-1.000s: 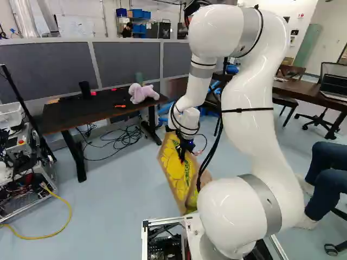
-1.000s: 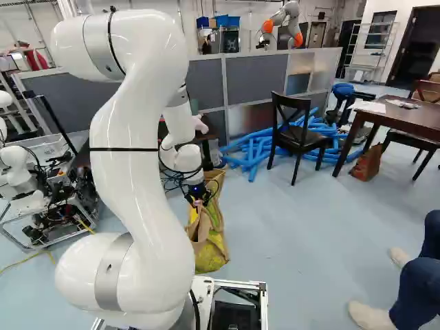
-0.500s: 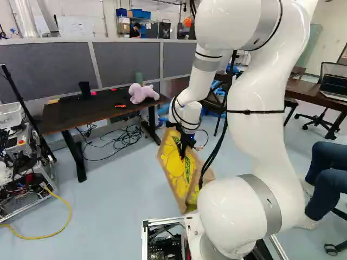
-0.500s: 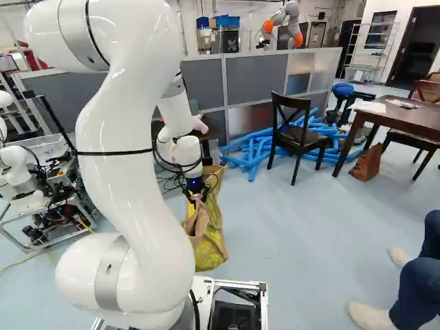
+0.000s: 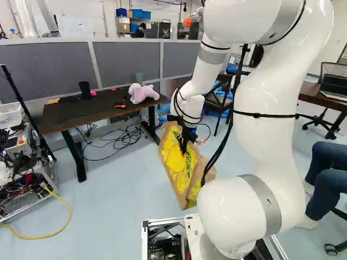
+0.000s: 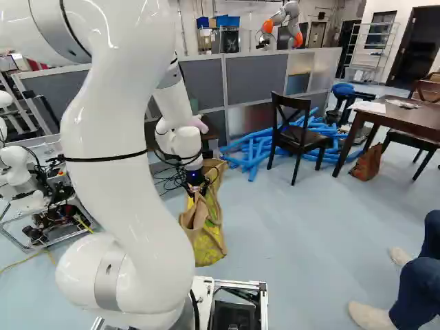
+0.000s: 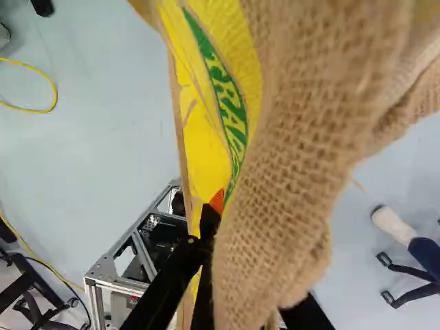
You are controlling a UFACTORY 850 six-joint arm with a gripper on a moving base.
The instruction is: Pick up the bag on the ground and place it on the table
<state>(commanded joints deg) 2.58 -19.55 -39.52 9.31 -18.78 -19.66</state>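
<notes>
- One black two-fingered claw [image 5: 184,149] is clamped on the brown burlap bag [image 5: 177,169] with yellow sides, to the right of the long dark tabletop [image 5: 70,116] and nearer the arm; I can't tell if its base touches the floor.
- The bag carries lettering along a green band [image 7: 227,96].
- On the tabletop I count one pink plush toy [image 5: 140,93] at the end nearest the bag, one black cup [image 5: 85,89] and one small orange item [image 5: 120,106].
- Loose black cables [image 5: 127,135] tangle on the floor by the tabletop's right-hand leg.
- Behind the tabletop runs a grey partition [image 5: 43,65].
- To the tabletop's left sits one metal-framed equipment cart [image 5: 24,145].
- Well right of the tabletop are one black wooden chair [image 6: 299,139] and blue foam tubes [image 6: 251,148], too jumbled to count.
</notes>
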